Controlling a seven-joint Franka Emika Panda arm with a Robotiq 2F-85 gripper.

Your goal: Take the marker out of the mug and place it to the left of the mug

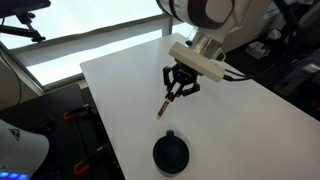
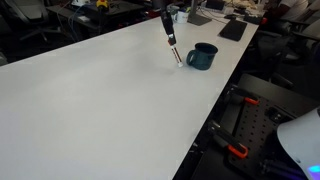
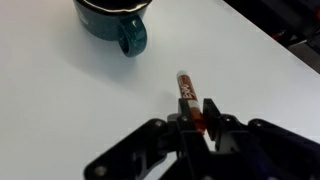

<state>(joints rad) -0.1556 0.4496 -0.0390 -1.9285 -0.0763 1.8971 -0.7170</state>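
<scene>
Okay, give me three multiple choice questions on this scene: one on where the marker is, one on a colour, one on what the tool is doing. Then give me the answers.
1. Where is the marker relative to the mug?
A. Standing inside it
B. Outside it, held in the tool
C. Lying across its rim

2. What colour is the table?
A. White
B. Green
C. Brown wood

3. What state is the tool in?
A. Wide open and empty
B. Shut on the marker
C. Out of view

Answers:
1. B: the wrist view shows the marker apart from the mug, over bare table.
2. A: the top is white in both exterior views.
3. B: the tool clamps one end of the marker.
</scene>
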